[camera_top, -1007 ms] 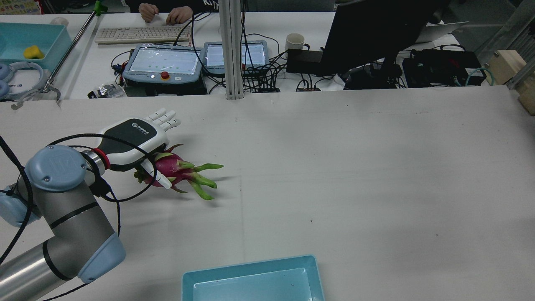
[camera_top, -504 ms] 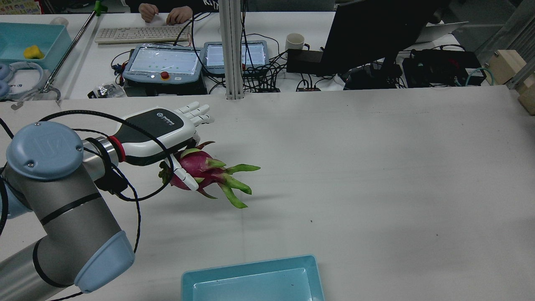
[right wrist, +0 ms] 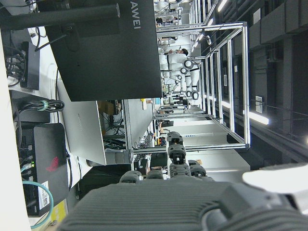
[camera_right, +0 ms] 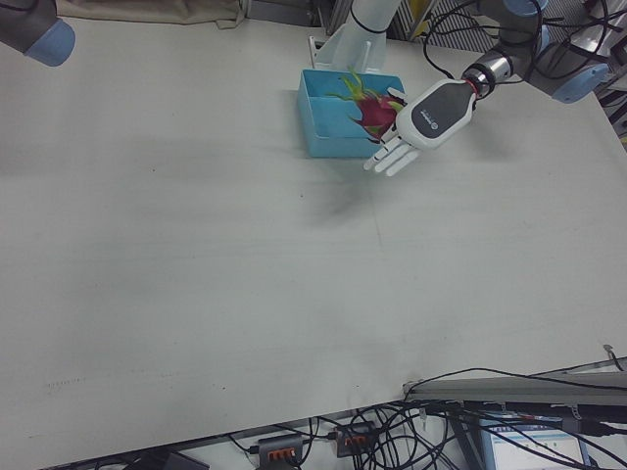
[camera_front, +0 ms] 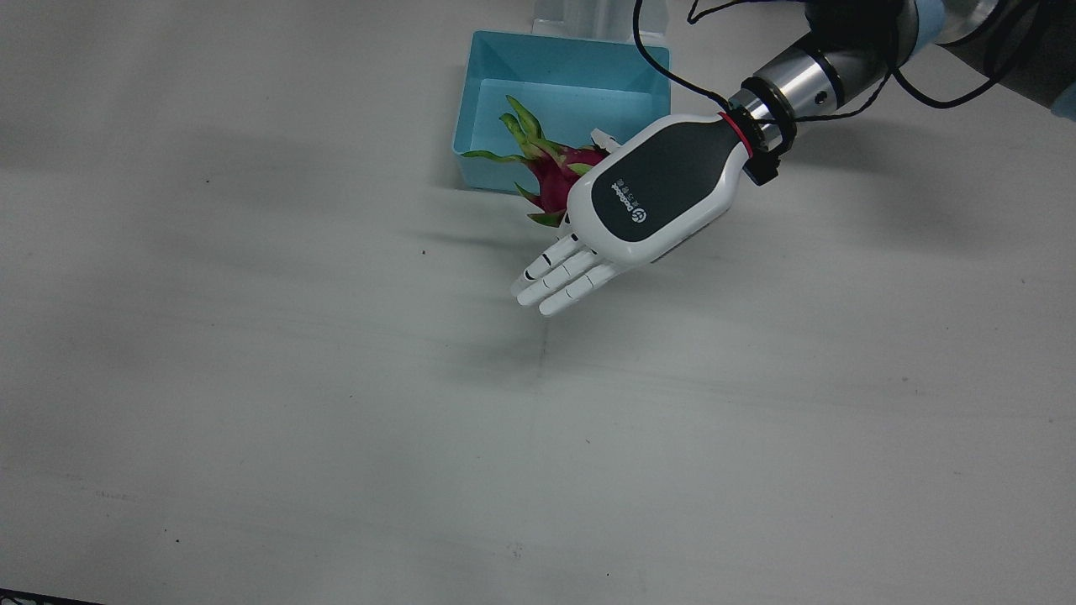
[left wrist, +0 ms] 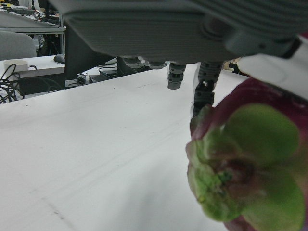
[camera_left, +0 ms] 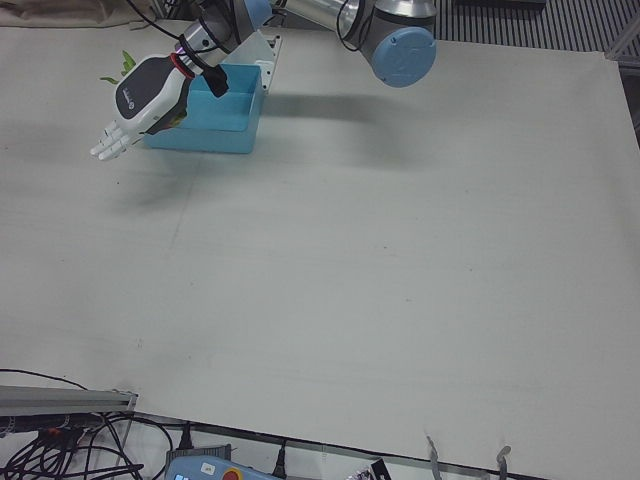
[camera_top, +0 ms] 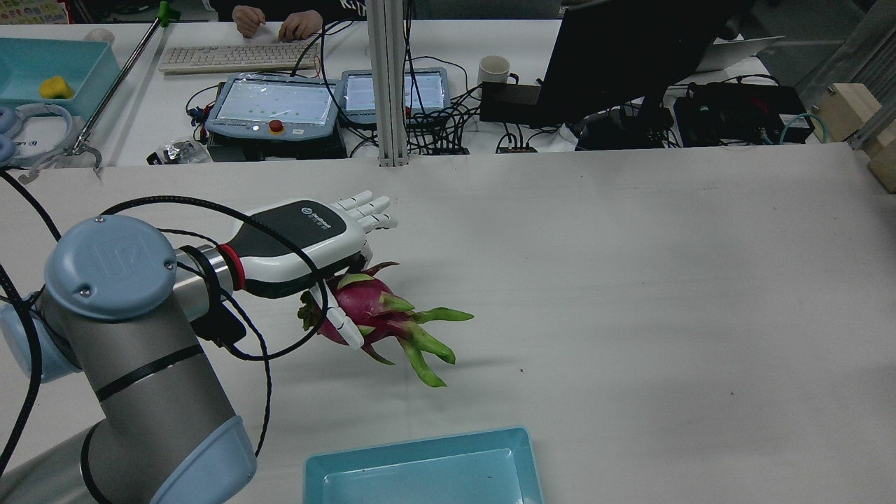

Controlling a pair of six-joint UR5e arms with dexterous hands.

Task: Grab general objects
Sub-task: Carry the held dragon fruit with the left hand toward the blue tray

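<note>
A magenta dragon fruit (camera_top: 364,308) with green scales hangs under my left hand (camera_top: 308,234), clear of the table. The thumb (camera_top: 339,322) pins it against the bent index finger while the other fingers (camera_top: 367,206) stay stretched out. In the front view the fruit (camera_front: 555,172) overlaps the near rim of the blue tray (camera_front: 479,109), with the hand (camera_front: 651,193) over it. The left hand view shows the fruit's stem end (left wrist: 250,168) close up. My right hand (right wrist: 178,192) shows only in its own view, fingers extended and holding nothing.
The blue tray (camera_top: 420,448) sits at the table's robot-side edge, just in front of the fruit. Beyond the far edge are teach pendants (camera_top: 273,105), a keyboard (camera_top: 238,56), a monitor (camera_top: 623,56) and cables. The right arm's elbow (camera_right: 39,34) is at the corner.
My left hand has carried the dragon fruit rightward and toward the blue tray, raised off the table. Its hold on the fruit looks unchanged.
</note>
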